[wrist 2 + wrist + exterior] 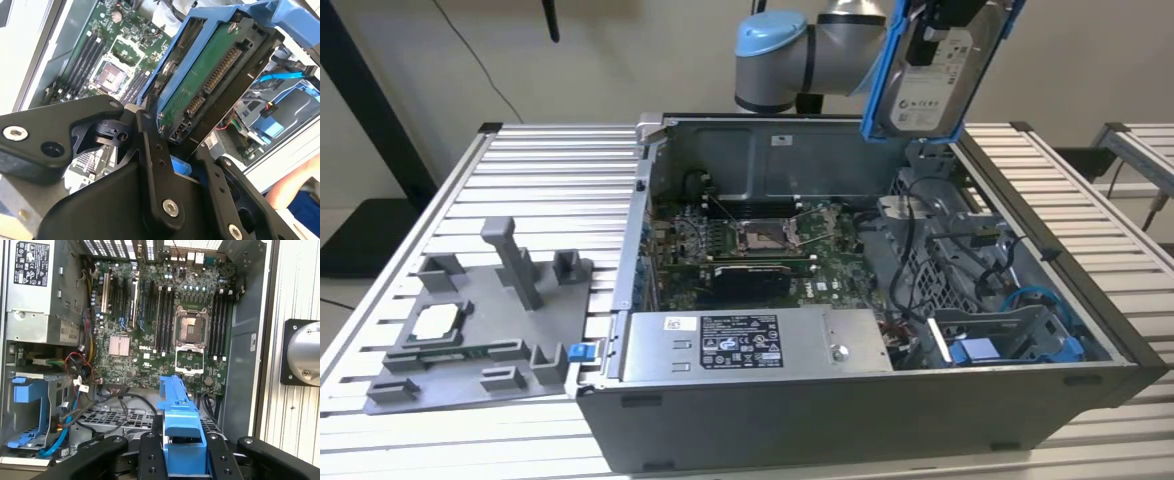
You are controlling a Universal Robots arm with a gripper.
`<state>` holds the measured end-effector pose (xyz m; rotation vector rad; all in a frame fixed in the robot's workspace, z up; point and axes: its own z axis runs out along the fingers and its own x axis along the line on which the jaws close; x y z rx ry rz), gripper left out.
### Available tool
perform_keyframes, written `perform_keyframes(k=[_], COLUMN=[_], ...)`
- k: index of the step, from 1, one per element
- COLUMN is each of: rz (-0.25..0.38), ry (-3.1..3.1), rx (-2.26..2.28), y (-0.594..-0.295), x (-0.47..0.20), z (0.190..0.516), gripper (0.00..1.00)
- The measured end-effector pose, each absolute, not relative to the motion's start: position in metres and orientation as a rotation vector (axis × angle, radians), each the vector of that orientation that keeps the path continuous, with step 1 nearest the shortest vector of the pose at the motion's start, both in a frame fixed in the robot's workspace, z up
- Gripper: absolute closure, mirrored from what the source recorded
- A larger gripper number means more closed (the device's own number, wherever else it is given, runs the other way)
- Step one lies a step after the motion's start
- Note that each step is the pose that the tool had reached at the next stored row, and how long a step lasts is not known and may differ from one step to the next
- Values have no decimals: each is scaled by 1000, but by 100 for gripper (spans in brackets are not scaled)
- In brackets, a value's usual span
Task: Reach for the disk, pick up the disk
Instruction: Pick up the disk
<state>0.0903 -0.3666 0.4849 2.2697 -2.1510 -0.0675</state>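
I have the disk clamped between the fingers of the gripper, hanging on edge in the air above the rear of the open computer case in the exterior view. My grip seems to sit on the blue frame at one end only. If that plastic flexes or slides, I judge the drive could tip out and drop onto the motherboard or cables below.

Label check: the disk carries a white printed label, its text illegible. The power supply, at the computer case's front edge, carries a black-and-white label, also illegible. The motherboard carries small white lettering.
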Motion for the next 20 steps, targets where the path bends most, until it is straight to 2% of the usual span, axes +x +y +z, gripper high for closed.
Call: perform_keyframes(k=[20], rz=[-89], ry=[-2142], rx=[2259], y=[-399], x=[92], z=[485], gripper=[100])
